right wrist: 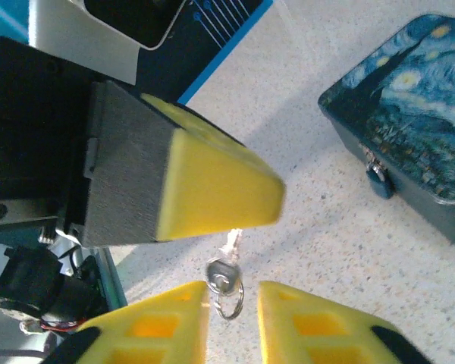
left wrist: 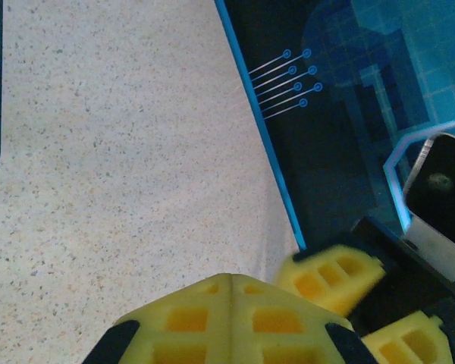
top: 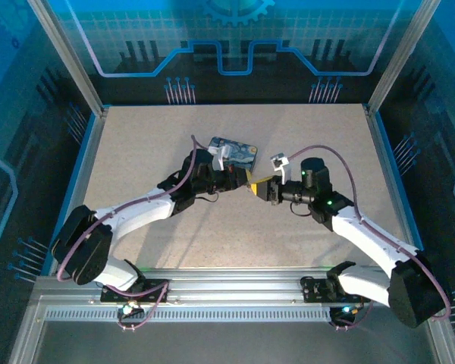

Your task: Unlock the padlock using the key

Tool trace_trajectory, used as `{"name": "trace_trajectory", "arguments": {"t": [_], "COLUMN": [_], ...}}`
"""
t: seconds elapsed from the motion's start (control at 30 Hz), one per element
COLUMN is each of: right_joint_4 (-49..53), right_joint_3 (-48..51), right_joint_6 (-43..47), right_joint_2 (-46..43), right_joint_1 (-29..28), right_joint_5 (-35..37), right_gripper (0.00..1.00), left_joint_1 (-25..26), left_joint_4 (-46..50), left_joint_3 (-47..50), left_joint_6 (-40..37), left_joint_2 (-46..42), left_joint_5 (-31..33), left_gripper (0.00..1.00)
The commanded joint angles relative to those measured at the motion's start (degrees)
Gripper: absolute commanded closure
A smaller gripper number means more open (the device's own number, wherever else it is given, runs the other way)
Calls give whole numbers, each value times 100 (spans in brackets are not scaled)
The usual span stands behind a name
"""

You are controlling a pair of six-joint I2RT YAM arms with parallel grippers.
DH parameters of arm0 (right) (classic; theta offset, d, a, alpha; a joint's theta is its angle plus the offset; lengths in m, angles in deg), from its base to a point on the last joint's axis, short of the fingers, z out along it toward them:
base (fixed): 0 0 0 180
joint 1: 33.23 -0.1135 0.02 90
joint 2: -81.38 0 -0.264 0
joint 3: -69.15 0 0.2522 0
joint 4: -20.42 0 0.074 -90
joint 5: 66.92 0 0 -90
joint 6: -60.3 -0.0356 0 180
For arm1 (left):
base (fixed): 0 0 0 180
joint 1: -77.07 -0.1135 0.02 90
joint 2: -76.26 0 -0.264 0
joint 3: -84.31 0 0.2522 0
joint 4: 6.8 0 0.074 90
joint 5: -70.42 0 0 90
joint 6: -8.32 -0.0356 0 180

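Key [right wrist: 224, 273] pinched by shut L hand [right wrist: 239, 205], R hand [right wrist: 233, 299] narrowly parted around it, padlock [right wrist: 413, 106] nearby.

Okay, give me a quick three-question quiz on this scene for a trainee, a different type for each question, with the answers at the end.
1. True or false: the key is apart from the padlock that hangs on the side of the starry-night box.
2. Multiple choice: the right gripper has its jaws A) shut on the key, B) open with the key's head between them, C) clamped on the starry-night box.
3. Short answer: which gripper pinches the key's blade?

Key: 1 true. 2 B. 3 the left gripper, shut on the blade tip.
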Motion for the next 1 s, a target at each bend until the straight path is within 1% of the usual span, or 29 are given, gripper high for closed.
{"name": "trace_trajectory", "arguments": {"t": [0.0, 0.1, 0.2, 0.3, 0.53, 0.67, 0.8, 0.97], "right_joint_4": [-901, -1440, -1904, -2310, -2336, -2326, -2292, -2264], "right_joint_3": [159, 208, 211, 219, 114, 65, 52, 25], "right_joint_6": [-507, -907, -1274, -1635, -1678, -1675, -1670, -1671], "right_joint_2": [-15, 43, 122, 251, 499, 582, 591, 639], "right_joint_1": [318, 503, 557, 537, 271, 150, 132, 72], "right_joint_5": [-775, -1169, -1418, -1544, -1506, -1466, -1442, -1436], "right_gripper": [68, 58, 49, 46, 46, 48, 55, 61], "left_joint_1": [20, 18, 22, 25, 34, 33, 31, 28], "left_joint_4": [-408, -707, -976, -1160, -1177, -1170, -1158, -1153], "left_joint_3": [91, 204, 293, 352, 347, 352, 365, 374], "left_joint_6": [-294, -324, -341, -333, -324, -313, -306, -296], "left_joint_2": [-357, -466, -545, -586, -577, -577, -586, -577], "left_joint_5": [94, 32, -4, -13, -14, -6, 35, 48], "left_gripper": [100, 100, 100, 100, 100, 100, 100, 100]}}
